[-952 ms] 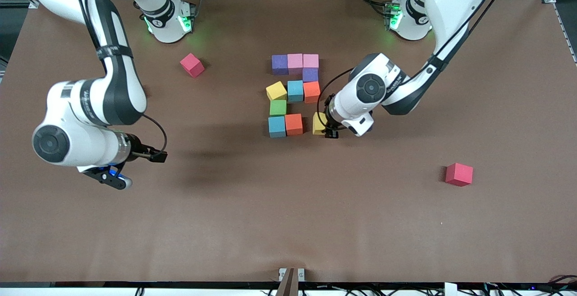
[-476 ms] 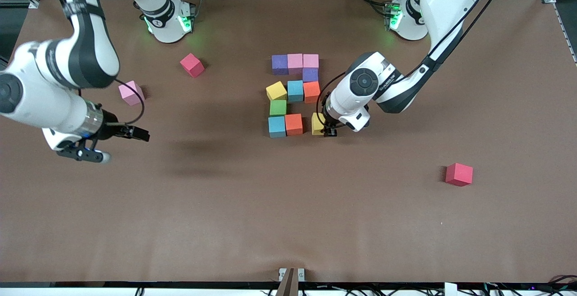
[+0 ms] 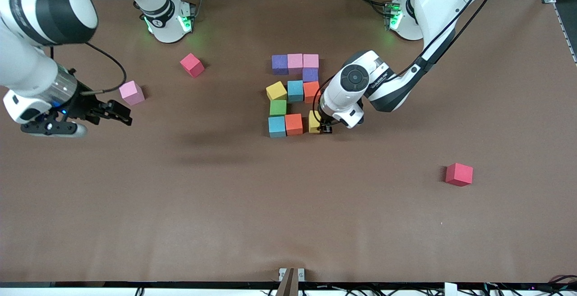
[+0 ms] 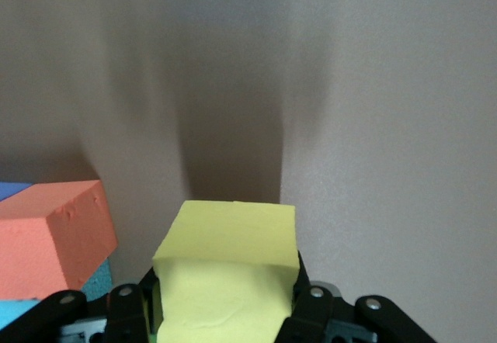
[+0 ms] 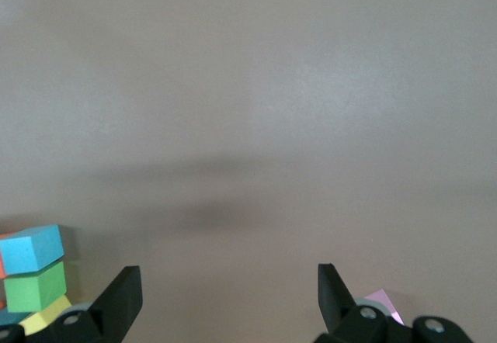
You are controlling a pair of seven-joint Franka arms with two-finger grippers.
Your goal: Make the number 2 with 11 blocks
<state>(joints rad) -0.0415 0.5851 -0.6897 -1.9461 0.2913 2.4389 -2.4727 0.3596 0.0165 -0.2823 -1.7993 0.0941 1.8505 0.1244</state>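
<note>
A: Carried in toward the digit since a second ago, the yellow cube (image 3: 314,121) is now seen just beside the orange cube (image 3: 293,124) of the nearest row, pinched between the fingers of the left gripper (image 3: 323,126).

B: Confirmed from the left wrist view: the yellow cube (image 4: 227,269) is clamped at both sides, with the orange cube (image 4: 50,234) close alongside. Whether the two touch cannot be told.

A: Nearest the front camera, a crimson cube (image 3: 459,174) is seen lying alone, toward the left arm's end of the table.

B: Next comes the number 2 (image 3: 294,95). Its nearest row is made up of a sky-blue cube (image 3: 277,126), the orange one and the held yellow one.

A: A green cube (image 3: 278,107) is set just above the sky-blue one. Farther off, a tilted yellow cube (image 3: 276,91), a second sky-blue cube (image 3: 295,90) and a second orange cube (image 3: 311,91) are lined up.

B: A purple cube (image 3: 309,75) follows, then the farthest row: purple (image 3: 279,64), pink (image 3: 295,61), pink (image 3: 311,61).

A: The right gripper (image 3: 116,112), swung toward its own end of the table over the last second, is held spread wide and empty beside a loose pink cube (image 3: 131,93). A second crimson cube (image 3: 192,65) is seen farther off.
</note>
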